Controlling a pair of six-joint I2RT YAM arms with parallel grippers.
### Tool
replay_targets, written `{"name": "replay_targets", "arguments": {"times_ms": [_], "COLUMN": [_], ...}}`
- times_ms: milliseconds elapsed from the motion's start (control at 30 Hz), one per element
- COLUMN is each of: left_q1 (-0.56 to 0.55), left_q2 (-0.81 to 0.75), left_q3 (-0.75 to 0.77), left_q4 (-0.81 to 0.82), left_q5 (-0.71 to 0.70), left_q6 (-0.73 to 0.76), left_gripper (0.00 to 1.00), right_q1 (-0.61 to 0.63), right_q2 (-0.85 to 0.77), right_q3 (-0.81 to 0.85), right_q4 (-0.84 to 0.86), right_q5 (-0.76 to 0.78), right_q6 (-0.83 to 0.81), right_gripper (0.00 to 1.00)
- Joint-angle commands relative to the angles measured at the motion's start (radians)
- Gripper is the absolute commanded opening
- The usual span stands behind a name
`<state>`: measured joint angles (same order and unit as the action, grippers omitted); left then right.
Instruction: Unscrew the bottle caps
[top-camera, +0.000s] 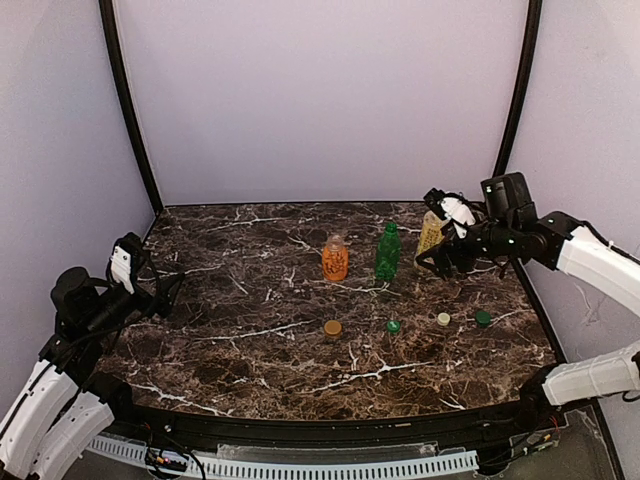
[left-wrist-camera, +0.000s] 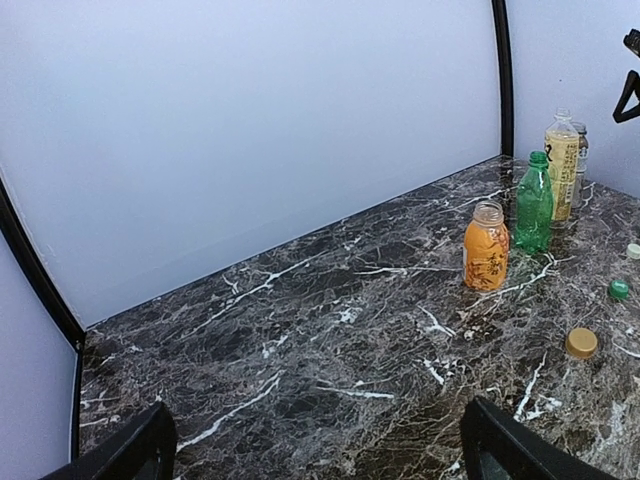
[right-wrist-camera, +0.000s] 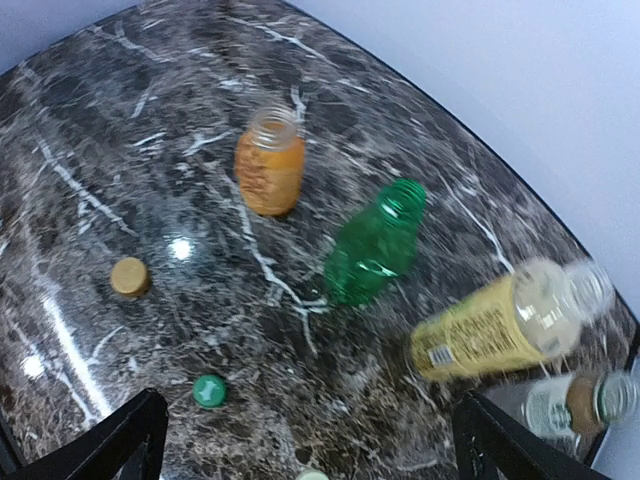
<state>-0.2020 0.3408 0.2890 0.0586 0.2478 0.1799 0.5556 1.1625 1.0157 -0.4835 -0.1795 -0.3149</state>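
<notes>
Dark marble-look table (top-camera: 230, 350), white veins, black rim. On it, 4 btls upright + 4 loose caps. Landmark is the green btl (top-camera: 387, 252), mid-back of the top, mouth open. The orange btl (top-camera: 335, 259) is just left of the green btl, not touching, no cap on. The yellow btl (top-camera: 431, 232) is right of the green btl and slightly further back, top open. The clear btl (right-wrist-camera: 565, 405) is beyond the yellow one from the green btl, close beside it; can't tell if capped. Caps lie in a rough row on the near side of the green btl: gold cap (top-camera: 333, 327) near-left, small green cap (top-camera: 393, 326) straight in front, pale cap (top-camera: 443, 319) near-right, dark green cap (top-camera: 483, 318) furthest right. Caps are apart from each other and from the btls.
</notes>
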Motion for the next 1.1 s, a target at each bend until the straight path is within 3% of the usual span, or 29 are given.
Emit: {"name": "replay_targets", "arguments": {"times_ms": [0,267,400,700,1067], "left_q1": [0.032,0.118,0.140,0.189,0.263], "left_q2": [0.000,-0.006,-0.004,0.030,0.035], "left_q3": [-0.016,-0.013,-0.008,-0.025,-0.084], "left_q4": [0.009,-0.009,-0.041,-0.108,-0.091], "left_q5": [0.008,-0.051,-0.114,-0.149,-0.149], "left_q6": [-0.014,-0.079,-0.102,-0.196,-0.196], "left_gripper": [1.00,1.00,1.00,1.00,1.00], "right_q1": [-0.173,-0.421,-0.427,-0.425,-0.425], "right_q2": [-0.103,-0.403,-0.570,-0.816,-0.959], "right_q3": [-0.120,-0.386,-0.545,-0.731,-0.820], "right_q4": [0.028,0.192,0.271,0.339,0.304], "right_q5": [0.064,0.271,0.438,0.607,0.586], "right_q6": [0.187,0.413,0.493,0.695,0.738], "right_gripper": [0.99,0.99,0.99,0.98,0.99]}}
